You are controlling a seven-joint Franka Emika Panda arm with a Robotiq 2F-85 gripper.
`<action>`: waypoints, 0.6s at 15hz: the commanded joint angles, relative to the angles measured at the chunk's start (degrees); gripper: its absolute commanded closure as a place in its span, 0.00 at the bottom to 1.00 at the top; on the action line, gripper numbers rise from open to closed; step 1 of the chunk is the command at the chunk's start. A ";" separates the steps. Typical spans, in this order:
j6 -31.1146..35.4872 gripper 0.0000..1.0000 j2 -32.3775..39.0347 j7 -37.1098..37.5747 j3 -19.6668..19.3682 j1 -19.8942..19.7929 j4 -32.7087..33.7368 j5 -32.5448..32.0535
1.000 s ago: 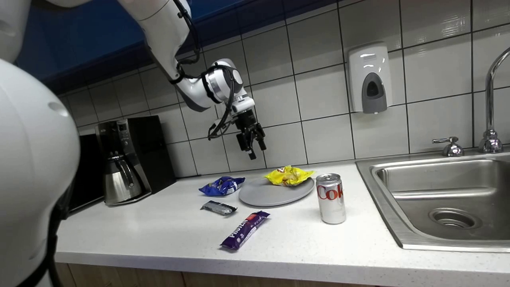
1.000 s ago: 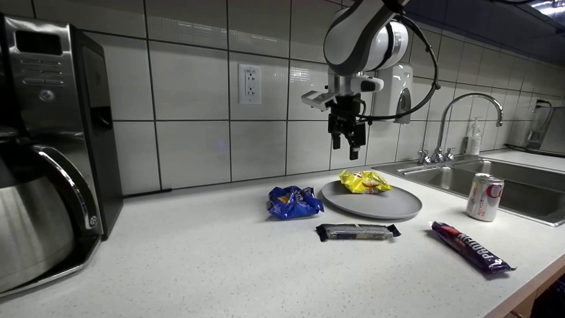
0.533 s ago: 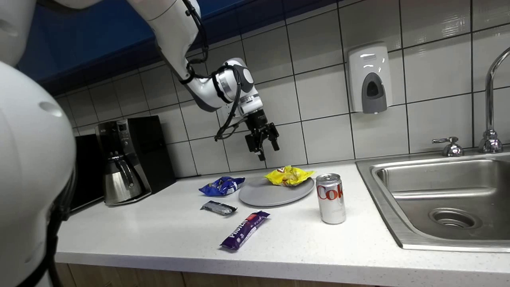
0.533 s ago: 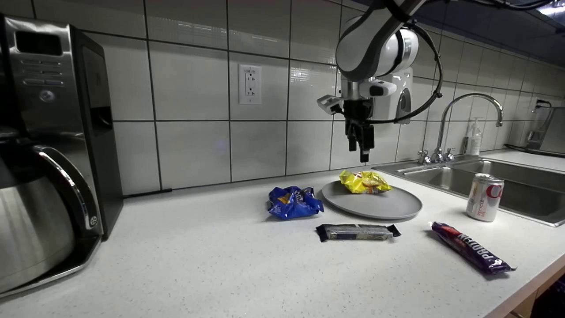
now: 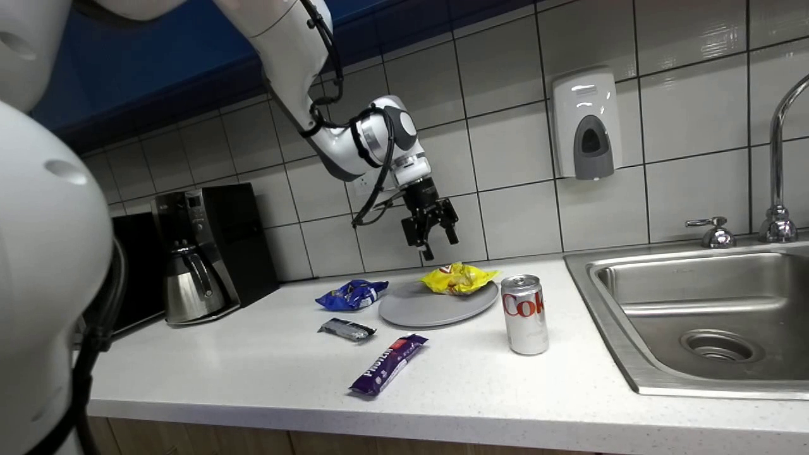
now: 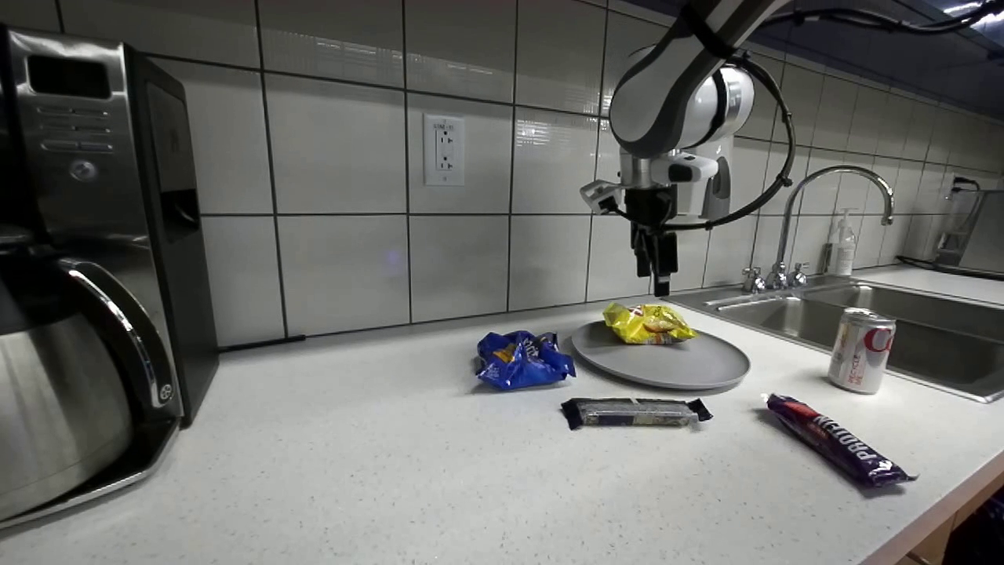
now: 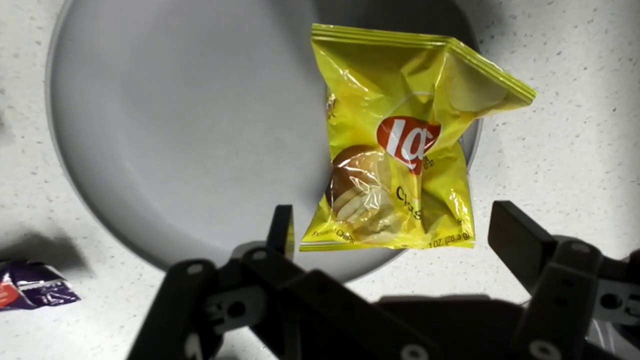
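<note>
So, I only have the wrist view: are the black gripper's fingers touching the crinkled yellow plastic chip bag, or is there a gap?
Observer: A gap: in both exterior views the black two-fingered gripper hangs above the crinkled yellow plastic chip bag, not touching it.
Operator: Ok. Anything upright outside my frame, near the round grey plate?
Observer: Yes, a silver cylindrical metal soda can stands between the plate and the rectangular steel sink.
Operator: And any second bag?
Observer: One: a crumpled shiny blue plastic bag lies on the speckled white countertop beside the plate, not on it.
</note>
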 commanded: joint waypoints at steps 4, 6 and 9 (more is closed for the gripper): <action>-2.65 0.00 3.59 1.43 0.27 -1.71 3.49 -0.12; -2.96 0.00 4.37 1.17 0.42 -2.34 3.94 0.49; -3.41 0.00 5.39 1.07 0.44 -2.90 4.46 0.79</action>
